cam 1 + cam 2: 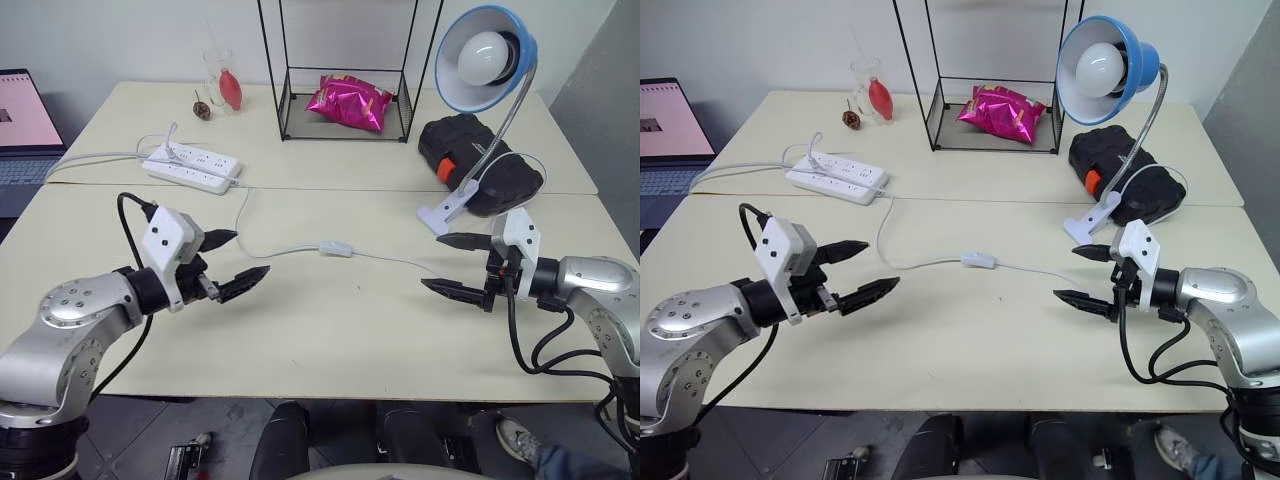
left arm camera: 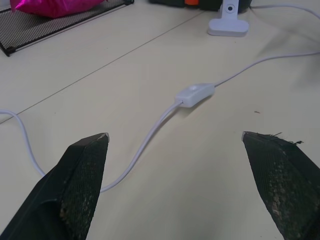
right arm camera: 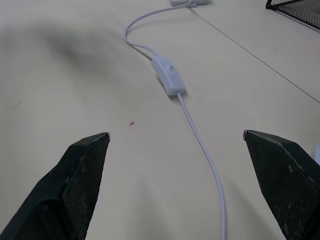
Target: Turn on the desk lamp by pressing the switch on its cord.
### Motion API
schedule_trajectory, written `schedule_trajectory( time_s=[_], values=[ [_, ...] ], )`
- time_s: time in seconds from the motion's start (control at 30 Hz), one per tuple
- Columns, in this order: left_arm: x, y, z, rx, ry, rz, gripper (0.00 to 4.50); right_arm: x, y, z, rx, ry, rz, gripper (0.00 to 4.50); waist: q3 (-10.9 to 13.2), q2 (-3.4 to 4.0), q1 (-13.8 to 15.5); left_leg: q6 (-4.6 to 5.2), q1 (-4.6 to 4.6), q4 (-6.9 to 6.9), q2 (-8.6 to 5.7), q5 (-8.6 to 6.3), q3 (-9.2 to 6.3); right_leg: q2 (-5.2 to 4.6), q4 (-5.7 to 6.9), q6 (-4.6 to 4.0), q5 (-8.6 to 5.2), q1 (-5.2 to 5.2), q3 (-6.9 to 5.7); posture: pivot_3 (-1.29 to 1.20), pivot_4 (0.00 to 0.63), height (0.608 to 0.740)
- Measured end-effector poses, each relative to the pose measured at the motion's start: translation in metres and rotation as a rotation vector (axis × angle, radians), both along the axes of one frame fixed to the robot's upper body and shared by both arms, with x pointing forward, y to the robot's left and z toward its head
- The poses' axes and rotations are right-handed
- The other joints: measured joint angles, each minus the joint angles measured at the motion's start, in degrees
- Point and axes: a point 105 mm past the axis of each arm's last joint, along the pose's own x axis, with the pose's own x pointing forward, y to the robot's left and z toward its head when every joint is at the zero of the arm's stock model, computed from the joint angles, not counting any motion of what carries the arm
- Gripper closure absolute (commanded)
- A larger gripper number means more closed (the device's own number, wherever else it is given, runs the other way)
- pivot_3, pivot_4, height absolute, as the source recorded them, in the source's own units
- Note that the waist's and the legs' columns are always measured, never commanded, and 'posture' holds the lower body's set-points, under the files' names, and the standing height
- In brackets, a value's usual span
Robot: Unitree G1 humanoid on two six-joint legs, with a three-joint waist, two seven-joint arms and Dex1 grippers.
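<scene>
A: Where is the switch (image 1: 336, 248)?

B: Flat on the table (image 1: 300, 340), between the two grippers and well apart from both. The cord (image 1: 275, 253) runs through it: one way it curls off toward the power strip (image 1: 192, 167), the other way it heads for the lamp's clip base (image 1: 447, 211).

A: And the lamp (image 1: 485, 58) itself?

B: Beyond the switch, on the robot's right. The clip base sits on the table just in front of a black case (image 1: 480, 160), the gooseneck arcs up from it, and the blue shade faces the robot. I judge the bulb to be unlit, so the press is not yet made.

A: What are the claws doing?

B: The left gripper (image 1: 238, 259) has its fingers spread wide with nothing between them; it hangs above the table on the left side of the switch, aimed at it. The right gripper (image 1: 459, 264) mirrors that from the other side, just as wide and just as empty.

A: Why that stance?

B: My guess is that either arm can go in from there. Both wrist views look straight down the fingers at the switch, with clear table in between.

A: What does the press need?

B: The switch is small and loose on the table, so I'd expect one fingertip to come straight down on the rocker; a sideways nudge would probably just slide it.
</scene>
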Motion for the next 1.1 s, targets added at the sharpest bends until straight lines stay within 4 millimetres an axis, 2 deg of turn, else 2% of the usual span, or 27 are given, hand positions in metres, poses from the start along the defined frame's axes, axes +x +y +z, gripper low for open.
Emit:
schedule_trajectory(
  time_s=[0.67,0.93,1.1],
  values=[
    [-0.002,-0.003,0.0,-0.013,-0.002,-0.058,0.04,-0.001,0.0,-0.002,0.0,0.005,-0.002,0.0,0.0,0.0,0.0,0.0,0.01,0.0,0.0,0.0,0.0,0.0,0.0,0.0,0.0,0.0,0.0,0.0,0.15,0.74],
    [0.012,0.001,0.008,-0.052,-0.043,-0.025,0.04,-0.001,0.005,0.0,0.01,-0.009,-0.004,0.0,0.0,0.0,0.0,0.0,0.0,0.01,-0.01,0.0,0.0,0.0,0.0,0.01,0.0,0.0,0.0,0.0,0.15,0.74],
    [0.02,-0.009,0.001,-0.067,-0.016,-0.077,0.04,0.0,0.006,0.0,0.007,0.007,-0.047,0.0,0.0,0.0,0.0,0.0,-0.01,0.01,-0.02,0.0,-0.02,0.0,0.0,0.01,0.0,0.01,-0.02,0.0,0.15,0.74]
  ],
)
